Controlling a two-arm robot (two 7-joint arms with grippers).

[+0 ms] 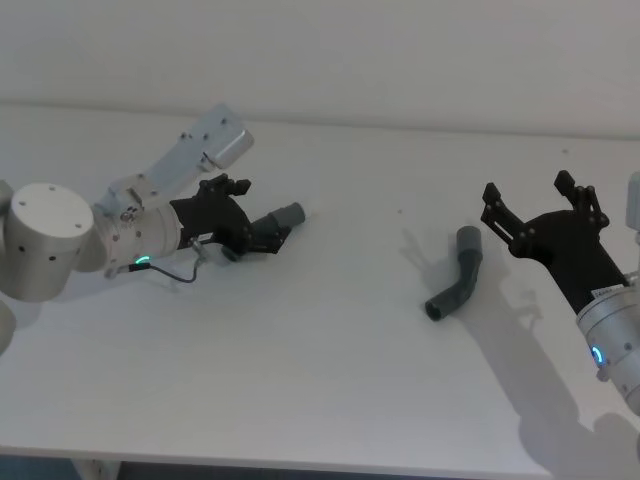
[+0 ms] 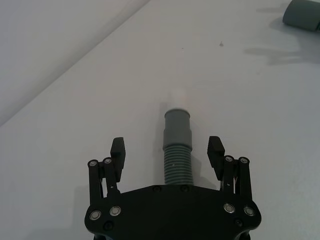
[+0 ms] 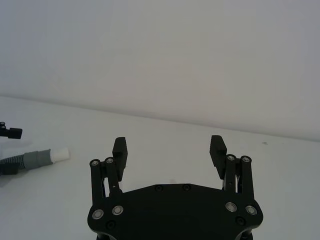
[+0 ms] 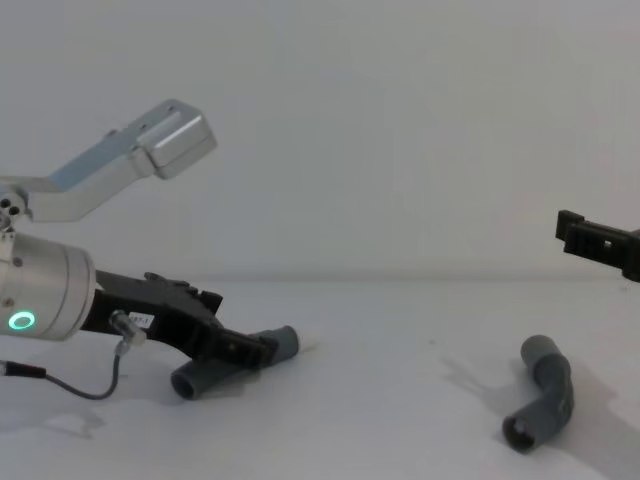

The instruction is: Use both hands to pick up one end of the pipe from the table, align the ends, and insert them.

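The black plastic left gripper (image 2: pixel 167 146) is low over the white table (image 1: pixel 320 400), fingers apart around a dark grey ribbed hose piece (image 2: pixel 177 165) pointing straight out from it. The black right gripper (image 1: pixel 528 197) hangs open; the other bent hose piece (image 1: pixel 458 285) lies on its left.

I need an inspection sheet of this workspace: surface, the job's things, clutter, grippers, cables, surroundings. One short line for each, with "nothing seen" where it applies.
Surface: white table, flat and matte.
Job's things: two grey bent pipe pieces, well apart. The left piece lies between the left gripper's fingers; the right piece lies free on the table.
Clutter: nothing seen.
Grippers: left gripper low at the table, open, with a gap between each finger and the left piece. Right gripper open, empty, raised beside the right piece.
Cables: thin dark cable loops under the left wrist.
Surroundings: plain white wall.
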